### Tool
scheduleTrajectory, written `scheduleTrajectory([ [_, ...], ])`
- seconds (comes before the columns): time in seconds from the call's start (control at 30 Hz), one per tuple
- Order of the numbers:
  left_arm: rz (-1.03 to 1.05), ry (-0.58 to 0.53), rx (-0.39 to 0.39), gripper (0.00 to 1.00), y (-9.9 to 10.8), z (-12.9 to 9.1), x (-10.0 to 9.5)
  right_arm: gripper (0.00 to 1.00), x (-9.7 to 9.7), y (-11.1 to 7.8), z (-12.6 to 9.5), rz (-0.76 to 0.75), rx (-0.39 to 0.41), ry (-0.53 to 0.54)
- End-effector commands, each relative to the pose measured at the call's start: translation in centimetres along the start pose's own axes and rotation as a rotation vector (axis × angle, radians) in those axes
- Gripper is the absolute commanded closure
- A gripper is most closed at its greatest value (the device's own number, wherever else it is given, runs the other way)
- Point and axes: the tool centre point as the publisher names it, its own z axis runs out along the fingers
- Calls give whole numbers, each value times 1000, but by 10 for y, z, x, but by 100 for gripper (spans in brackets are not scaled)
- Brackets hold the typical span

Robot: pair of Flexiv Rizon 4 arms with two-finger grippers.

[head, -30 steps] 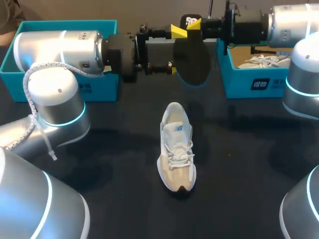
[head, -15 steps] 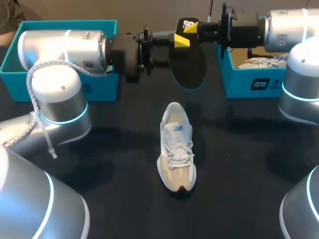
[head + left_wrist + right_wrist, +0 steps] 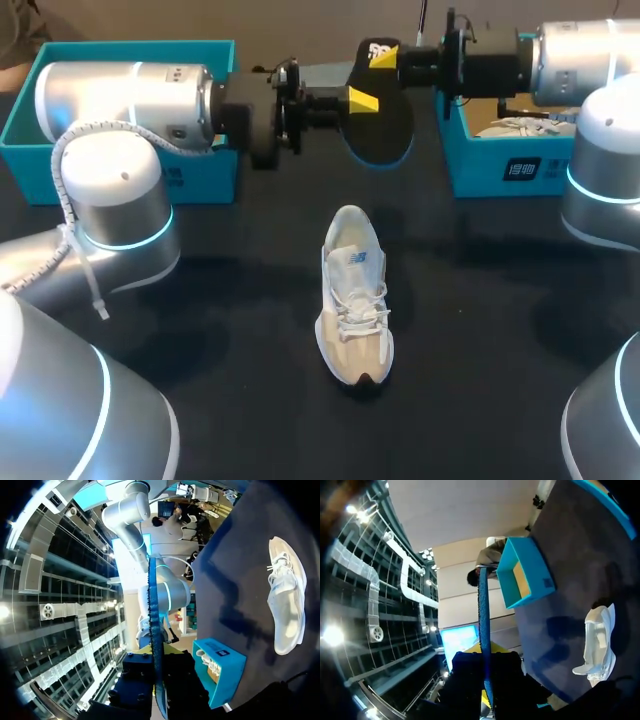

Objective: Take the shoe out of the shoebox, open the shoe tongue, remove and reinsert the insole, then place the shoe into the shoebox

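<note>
The shoe [image 3: 354, 296] lies on the desk [image 3: 480, 330]. Beyond the shoe, the left gripper [image 3: 363, 100] and right gripper [image 3: 384, 54] both pinch the insole [image 3: 385, 130], lifted clear, probably to hand it over.

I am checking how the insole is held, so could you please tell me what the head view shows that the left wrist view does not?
Only the head view: the insole's broad dark face, with the left gripper and right gripper on it, and the left shoebox. Only the left wrist view: the insole edge-on, a thin blue line between its fingers. Both: the white shoe on the table and the right shoebox.
</note>
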Motion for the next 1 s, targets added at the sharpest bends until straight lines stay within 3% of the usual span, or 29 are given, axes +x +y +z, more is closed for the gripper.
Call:
scheduleTrajectory([
  [0.03, 0, -4, -2, 100, -2, -4, -3, 0, 0, -4, -5, -60, -12, 8],
  [0.33, -11, -4, 3, 100, -3, -13, -8, 0, -4, -16, -29, -173, -11, -4],
  [0.53, -7, 25, -6, 100, -2, -18, -5, 0, -6, -29, -43, -266, 52, -50],
  [0.63, -1, 36, -25, 100, -1, -20, -4, 0, -7, -34, -54, -280, 28, -35],
  [1.0, -1, 36, -25, 100, -1, -20, -4, 0, -7, -34, -54, -280, 28, -35],
])
